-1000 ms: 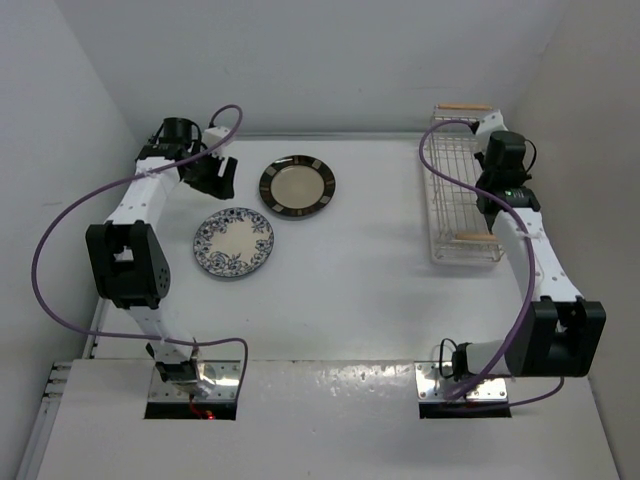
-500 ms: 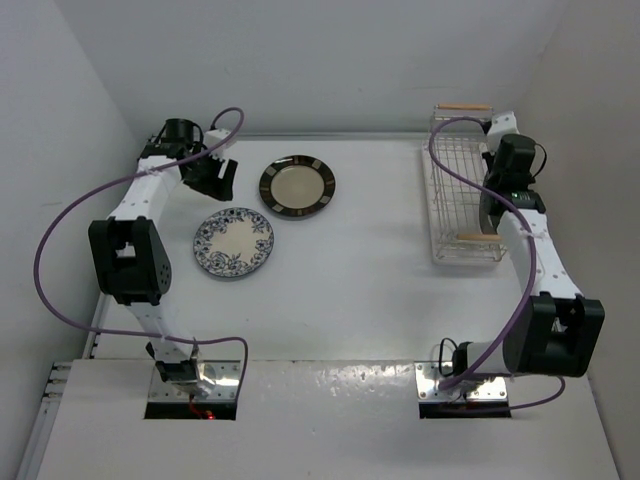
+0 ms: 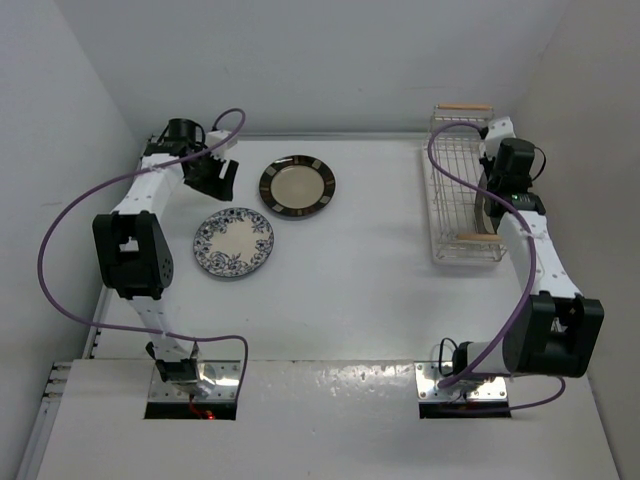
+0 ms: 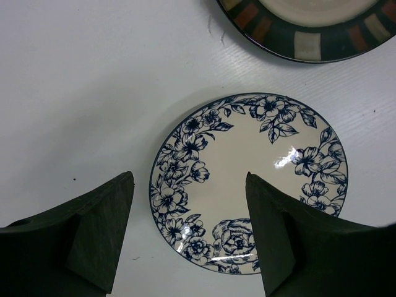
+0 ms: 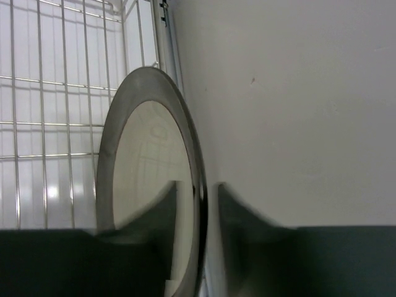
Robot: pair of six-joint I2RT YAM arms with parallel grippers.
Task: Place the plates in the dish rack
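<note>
Right gripper (image 5: 197, 192) is slightly open around the rim of the glossy, dark-rimmed round plate (image 5: 145, 173) standing upright at the white wire dish rack's (image 5: 55, 93) side; well apart from it, left gripper (image 4: 189, 204) is hovering open over the blue floral plate (image 4: 260, 161).

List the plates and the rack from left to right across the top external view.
Blue floral plate → brown-banded plate → dish rack. The glossy-rimmed plate at the right gripper overlaps the rack, so it is left out.

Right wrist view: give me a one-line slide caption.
Right gripper straddles the rim of the dark-rimmed cream plate, which stands on edge in front of the white wire dish rack.
</note>
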